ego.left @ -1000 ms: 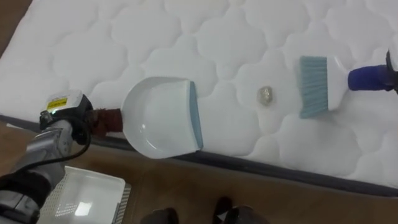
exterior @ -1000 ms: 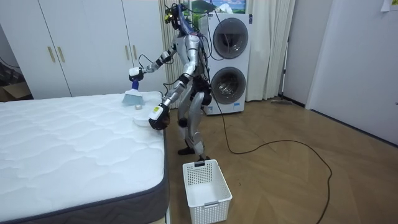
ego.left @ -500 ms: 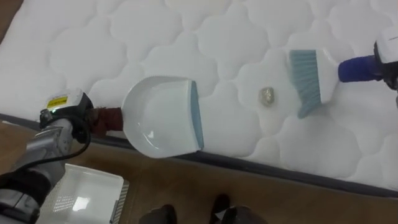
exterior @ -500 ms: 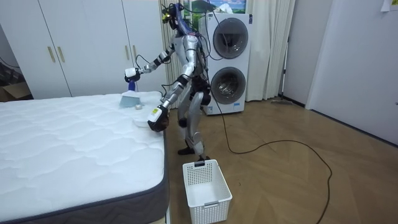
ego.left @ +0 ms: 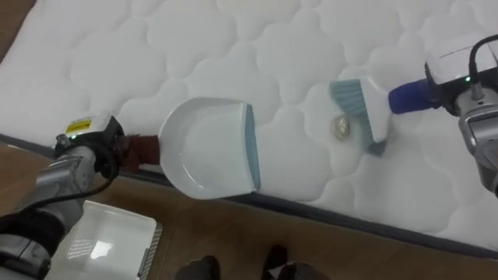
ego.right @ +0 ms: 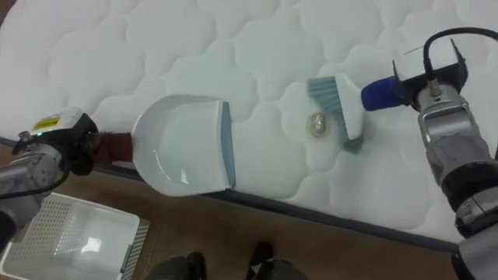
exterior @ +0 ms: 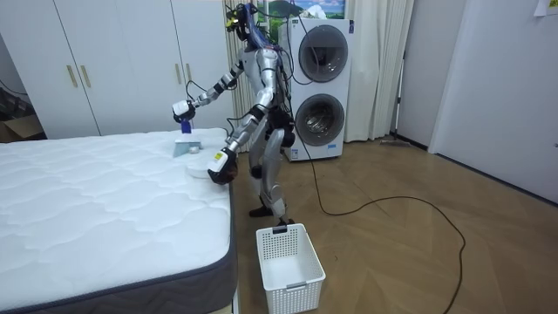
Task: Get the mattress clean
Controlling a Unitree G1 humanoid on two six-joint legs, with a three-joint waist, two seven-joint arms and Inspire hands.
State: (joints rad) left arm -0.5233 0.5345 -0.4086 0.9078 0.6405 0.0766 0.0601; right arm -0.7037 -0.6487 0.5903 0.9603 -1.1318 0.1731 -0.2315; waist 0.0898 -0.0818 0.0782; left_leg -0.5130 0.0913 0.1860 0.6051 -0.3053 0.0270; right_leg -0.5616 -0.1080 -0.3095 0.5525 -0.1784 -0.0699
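— White brush (ego.left: 362, 105) has swung in from farther out; its bristles now sit against the pellet (ego.left: 340, 124) on the bed (ego.left: 233, 47). The sweep looks to be starting.
— Fingers?
— Right hand (ego.left: 459, 78) clenched on the brush's blue handle, pellet just beyond. Left hand (ego.left: 97, 144) clamps the dustpan (ego.left: 206, 148), pellet well apart from those fingers.

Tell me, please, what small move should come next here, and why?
Probably sweep the brush in the right hand a little toward the dustpan: its bristles sit just right of the small scrap on the mattress, and the dustpan, held by the left hand at the bed's edge, faces the scrap with its open lip.
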